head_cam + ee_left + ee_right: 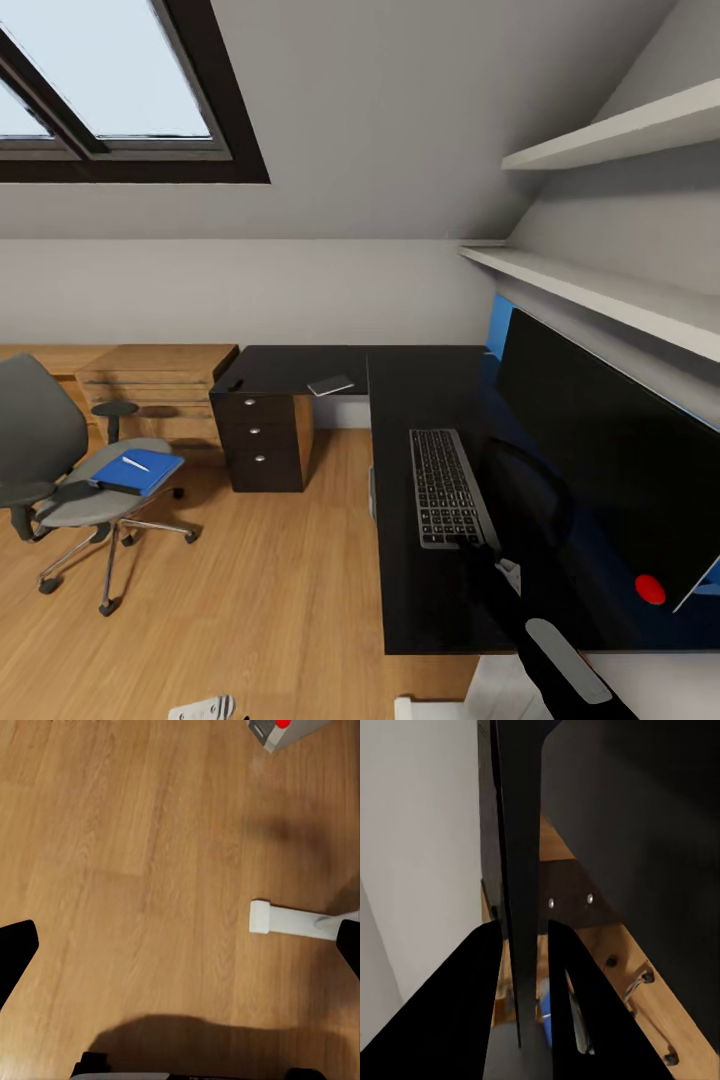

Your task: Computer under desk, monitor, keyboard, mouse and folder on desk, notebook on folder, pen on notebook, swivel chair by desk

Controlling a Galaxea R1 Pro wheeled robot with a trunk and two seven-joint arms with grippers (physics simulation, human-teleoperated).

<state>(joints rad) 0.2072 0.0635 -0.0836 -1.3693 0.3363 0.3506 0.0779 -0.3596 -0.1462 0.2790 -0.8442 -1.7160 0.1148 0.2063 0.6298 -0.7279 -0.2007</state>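
At the left of the head view, the swivel chair (70, 470) stands on the wooden floor (270, 600), well apart from the desk, with the blue folder (137, 471) on its seat and a pale pen (135, 463) lying on top of the folder. Behind it is a wooden dresser (160, 385). Further right comes a dark drawer unit (262, 440) under the black L-shaped desk (420, 600), where a small flat grey item (330, 385) lies. The keyboard (446, 488) is held over the desk just beside the big dark monitor (610, 460); its key legends are too small to read.

The right gripper (526, 945) has its fingers clamped on the end of the keyboard. The left gripper (184, 945) hangs spread wide over bare floor.
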